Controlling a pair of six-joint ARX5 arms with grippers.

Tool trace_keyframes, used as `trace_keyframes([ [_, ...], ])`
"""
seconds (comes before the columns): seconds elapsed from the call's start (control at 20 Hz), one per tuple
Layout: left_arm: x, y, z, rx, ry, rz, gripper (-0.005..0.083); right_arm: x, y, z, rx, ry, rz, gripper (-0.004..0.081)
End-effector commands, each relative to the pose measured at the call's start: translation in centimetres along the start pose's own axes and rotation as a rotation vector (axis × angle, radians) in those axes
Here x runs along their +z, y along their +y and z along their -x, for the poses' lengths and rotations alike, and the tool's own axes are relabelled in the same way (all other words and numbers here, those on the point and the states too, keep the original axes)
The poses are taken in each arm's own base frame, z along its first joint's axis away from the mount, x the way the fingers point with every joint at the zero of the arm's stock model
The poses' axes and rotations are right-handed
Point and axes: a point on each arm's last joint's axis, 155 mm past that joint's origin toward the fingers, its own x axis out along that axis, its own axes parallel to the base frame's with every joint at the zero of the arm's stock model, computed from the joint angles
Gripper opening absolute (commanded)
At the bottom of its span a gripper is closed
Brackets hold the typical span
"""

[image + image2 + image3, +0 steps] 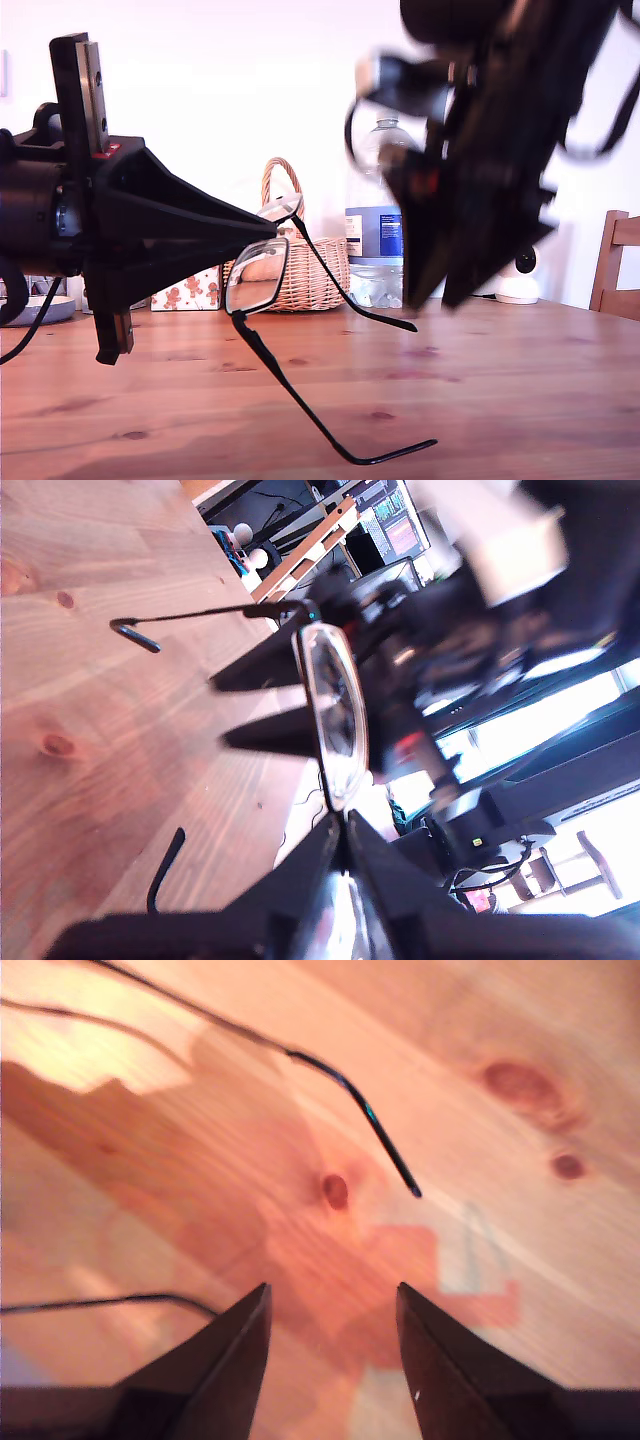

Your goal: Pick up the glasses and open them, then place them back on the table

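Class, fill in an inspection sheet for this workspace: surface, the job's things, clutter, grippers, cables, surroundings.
Surface: reddish wooden table, knots visible.
Job's things: glasses held off the table, both temple arms unfolded.
Clutter: wicker basket, water bottle, gingerbread-print box.
Grippers: my first gripper shut on the glasses' frame; my second gripper open, holding nothing.
Cables: black cable under the first arm.
Surroundings: white wall, wooden chair back.

I seem to be in a home: a knotty wooden table [520,400], a wicker basket [300,270], a water bottle [375,225], a wooden chair [618,262].
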Motion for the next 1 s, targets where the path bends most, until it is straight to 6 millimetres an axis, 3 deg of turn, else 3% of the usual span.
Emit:
trace_keyframes([
  [0.0, 0.4, -0.4, -0.2, -0.015, -0.005, -0.032, -0.0022, -0.3, 0.1, 1.5, 0.002, 0.002, -0.001, 0.0358],
  [0.15, 1.1, -0.8, -0.4, -0.027, -0.011, -0.051, -0.0022, -1.8, 0.2, 3.0, 0.003, 0.035, -0.009, 0.0358],
  [0.4, 2.0, -1.5, -0.9, -0.050, -0.015, -0.099, -0.0022, -2.3, 0.4, 5.0, 0.001, 0.018, -0.012, 0.0358],
  [0.75, 2.5, -1.5, -1.0, -0.041, -0.036, -0.210, -0.0022, -3.0, 0.4, 5.2, 0.002, 0.039, -0.013, 0.0358],
  [0.95, 4.5, -0.3, -0.9, 0.041, -0.136, -0.317, -0.0022, -3.0, 0.4, 5.2, 0.001, 0.040, -0.018, 0.0358],
])
